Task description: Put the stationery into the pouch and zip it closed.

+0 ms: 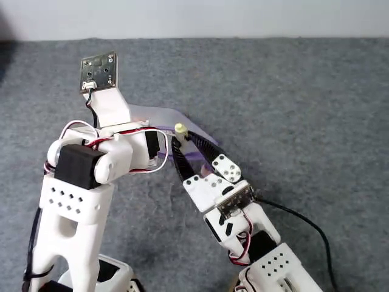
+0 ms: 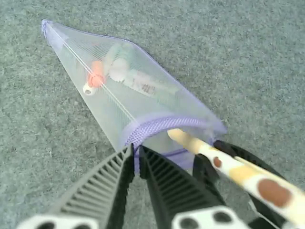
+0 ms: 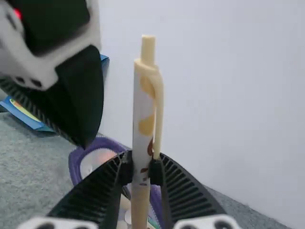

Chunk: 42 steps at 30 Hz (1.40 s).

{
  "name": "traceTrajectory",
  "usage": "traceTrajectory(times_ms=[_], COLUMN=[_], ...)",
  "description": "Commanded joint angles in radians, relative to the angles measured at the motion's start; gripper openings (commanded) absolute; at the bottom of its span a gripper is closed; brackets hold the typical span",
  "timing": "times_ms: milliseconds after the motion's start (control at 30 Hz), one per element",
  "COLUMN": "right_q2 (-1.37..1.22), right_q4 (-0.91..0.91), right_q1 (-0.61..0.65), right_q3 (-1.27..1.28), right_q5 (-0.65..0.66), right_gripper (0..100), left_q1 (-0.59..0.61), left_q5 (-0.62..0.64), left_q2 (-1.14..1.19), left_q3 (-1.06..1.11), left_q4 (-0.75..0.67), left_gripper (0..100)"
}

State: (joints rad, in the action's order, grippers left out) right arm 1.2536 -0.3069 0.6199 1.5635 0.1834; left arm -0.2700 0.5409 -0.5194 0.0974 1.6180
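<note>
A see-through mesh pouch (image 2: 128, 95) with purple trim lies on the grey carpet, its mouth held up. My left gripper (image 2: 137, 160) is shut on the pouch's purple rim. Inside lie an orange-capped item (image 2: 95, 78) and a white tube (image 2: 143, 83). My right gripper (image 3: 141, 167) is shut on a cream pen (image 3: 145, 109) with brown spots. The pen (image 2: 209, 155) has its lower end at the pouch's mouth and its clicker end (image 1: 180, 129) points up. In the high view both arms meet over the pouch (image 1: 182, 118), which they largely cover.
Grey carpet (image 1: 292, 103) runs around the pouch with free room to the right and back. A black cable (image 1: 304, 222) trails from the right arm. A blue object (image 3: 24, 114) lies by the white wall.
</note>
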Motion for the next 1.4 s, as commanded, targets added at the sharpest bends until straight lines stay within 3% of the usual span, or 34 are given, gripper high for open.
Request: traceTrajectory(times_ms=[0,267,500,733,833,1000,1133,1367], right_q2=[-0.007,-0.004,-0.005,-0.004,0.007,0.071,0.082,0.079], right_q4=[-0.031,0.274,0.309,0.340,0.524,0.978,1.343,1.666], right_q1=[0.012,0.013,0.008,-0.053,-0.114,-0.219,-0.225,-0.205], right_q3=[0.014,-0.141,-0.199,-0.199,-0.242,-0.387,-0.512,-0.568], right_q5=[0.015,0.000,-0.032,-0.037,-0.048,-0.164,-0.175,-0.132], right_gripper=[1.3,15.8,6.5,5.4,5.4,5.3,5.3,5.8], left_q1=[-0.005,-0.005,-0.005,0.002,0.002,0.002,0.021,0.109], left_q5=[0.008,0.008,0.008,0.008,0.006,0.006,0.005,-0.031], left_q2=[-0.003,-0.002,-0.002,-0.002,-0.003,-0.008,-0.009,-0.011], left_q3=[-0.038,-0.038,-0.036,-0.036,-0.035,-0.033,-0.033,-0.035], left_q4=[0.002,0.000,-0.009,0.000,0.006,0.028,0.049,0.097], left_gripper=[1,1,1,1,1,1,1,2])
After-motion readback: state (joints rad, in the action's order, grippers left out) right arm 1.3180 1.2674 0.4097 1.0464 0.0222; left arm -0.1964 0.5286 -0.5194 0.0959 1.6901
